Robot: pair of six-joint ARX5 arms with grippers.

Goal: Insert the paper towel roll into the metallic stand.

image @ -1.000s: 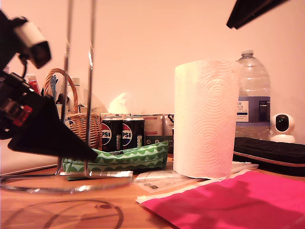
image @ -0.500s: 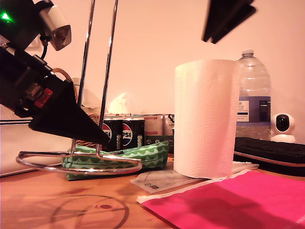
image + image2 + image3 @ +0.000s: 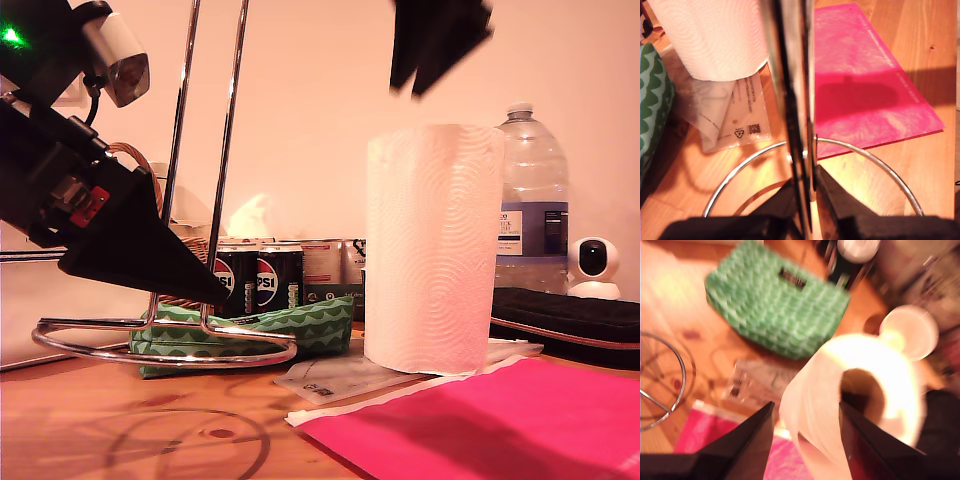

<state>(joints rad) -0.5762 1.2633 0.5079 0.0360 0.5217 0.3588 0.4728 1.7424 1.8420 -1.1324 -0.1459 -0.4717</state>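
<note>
Exterior view: my first gripper point(image 3: 215, 297) sits at the exterior view's left, fingers clamped on the stand point(image 3: 205, 170) low on its upright loop. The stand's ring base is lifted clear of the counter point(image 3: 120, 430) and casts a ring shadow on the wood. The roll point(image 3: 432, 248) stands upright on a clear packet point(image 3: 340, 378), at the edge of the pink sheet point(image 3: 500, 425), right of the stand and apart from it. My second gripper point(image 3: 420, 75) hangs above the roll, not touching it. Behind: green pouch point(image 3: 290, 328), Pepsi cans point(image 3: 256, 282), wicker basket point(image 3: 135, 160), water bottle point(image 3: 530, 200), small white camera point(image 3: 594, 265).

First wrist view: fingers closed narrow around the stand's two upright wires point(image 3: 799, 100). Ring base point(image 3: 810, 170) is seen below, over wood, packet point(image 3: 737, 117) and pink sheet point(image 3: 865, 85). Roll point(image 3: 715, 35) is beyond the ring.

Second wrist view (blurred): fingers point(image 3: 747, 440) spread wide, holding nothing, with the roll's near wall between them and its open core point(image 3: 862, 392) beyond the right fingertip. Green pouch point(image 3: 777, 302) is beyond; the stand's ring point(image 3: 670, 382) lies off to one side.
</note>
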